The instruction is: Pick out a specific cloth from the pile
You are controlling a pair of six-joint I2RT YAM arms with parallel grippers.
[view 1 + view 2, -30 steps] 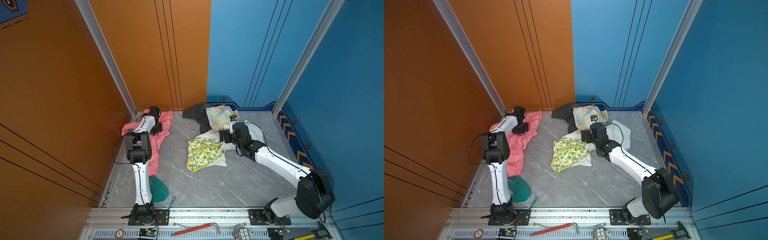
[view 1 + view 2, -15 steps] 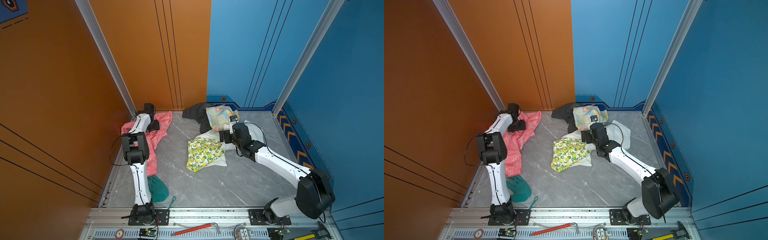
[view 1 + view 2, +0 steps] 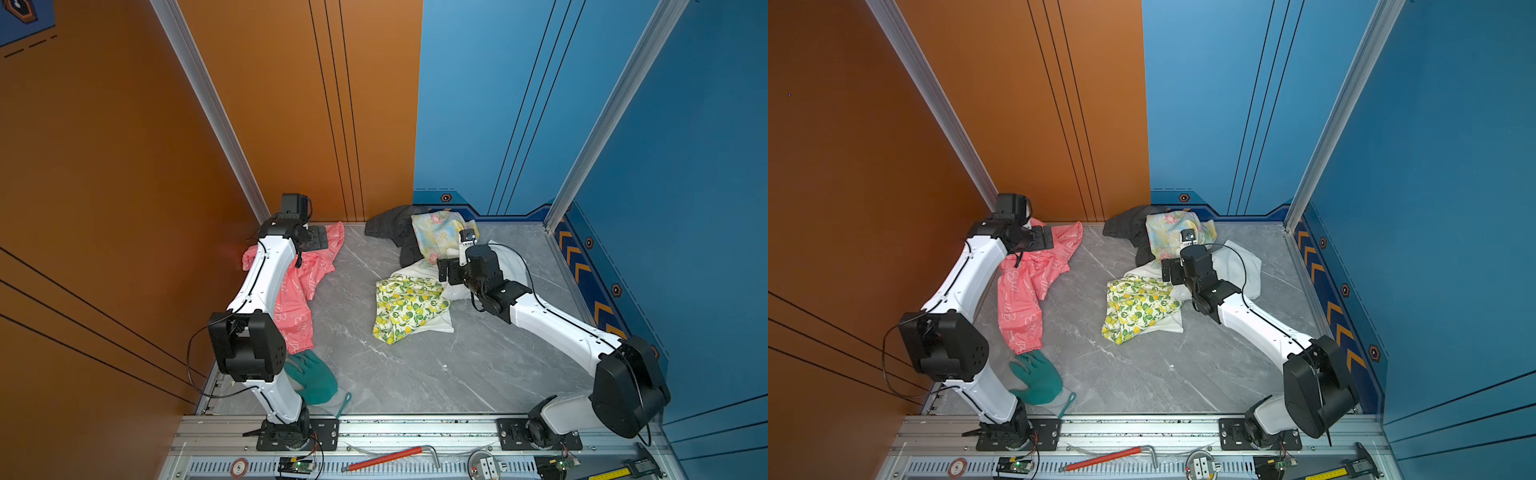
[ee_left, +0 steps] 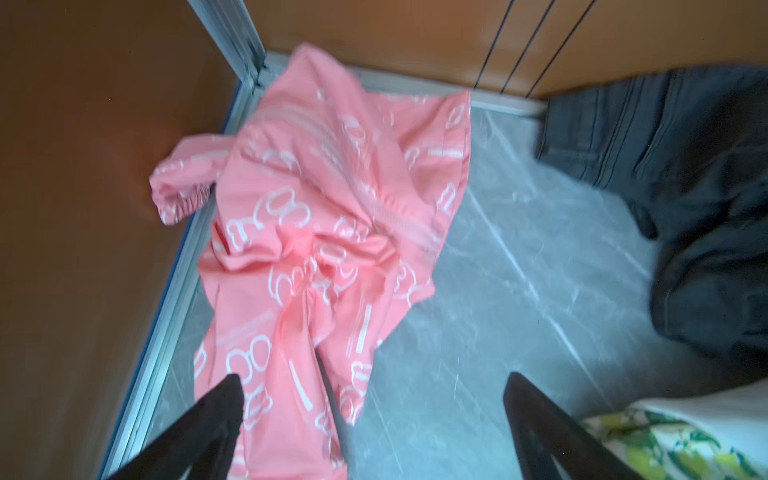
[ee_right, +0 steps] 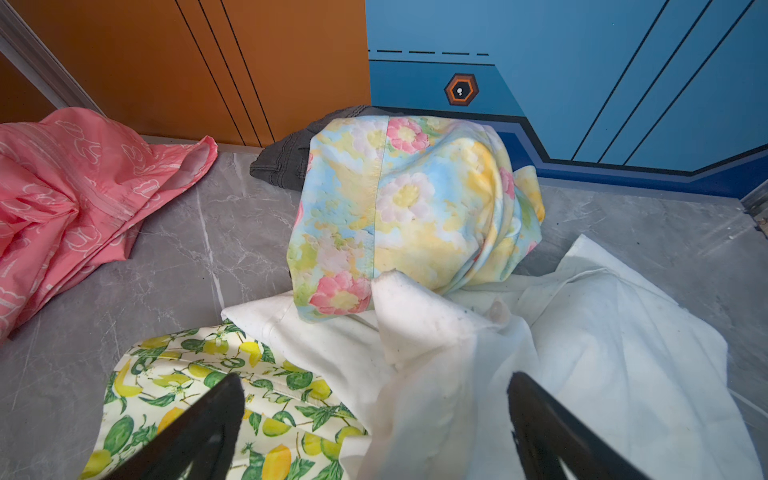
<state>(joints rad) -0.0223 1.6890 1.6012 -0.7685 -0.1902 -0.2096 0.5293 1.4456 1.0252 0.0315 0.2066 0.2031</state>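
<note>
The pink cloth [image 4: 316, 232] looks thin, faintly glossy, perhaps nylon; white cloth [image 5: 602, 353] matt, fuzzy; floor [image 3: 415, 374] smooth, marbled.

Both top views look steeply down from high above the aluminium front rail [image 3: 415, 432] onto the whole grey marble-patterned desk [image 3: 415, 374]. The left wrist camera sits close over the coral-pink bear-print garment [image 4: 316, 232], the right close over the plain white cloth [image 5: 582, 353]; both wrist views share that garment.

I see a teal-green fabric glove [image 3: 312, 376] lying on the grey marble-patterned worktop [image 3: 415, 365], near its front edge. On the silver metal rail [image 3: 415, 429] lie a red-handled L-shaped key [image 3: 384, 458] and a yellow-and-black caliper [image 3: 623, 473].
</note>
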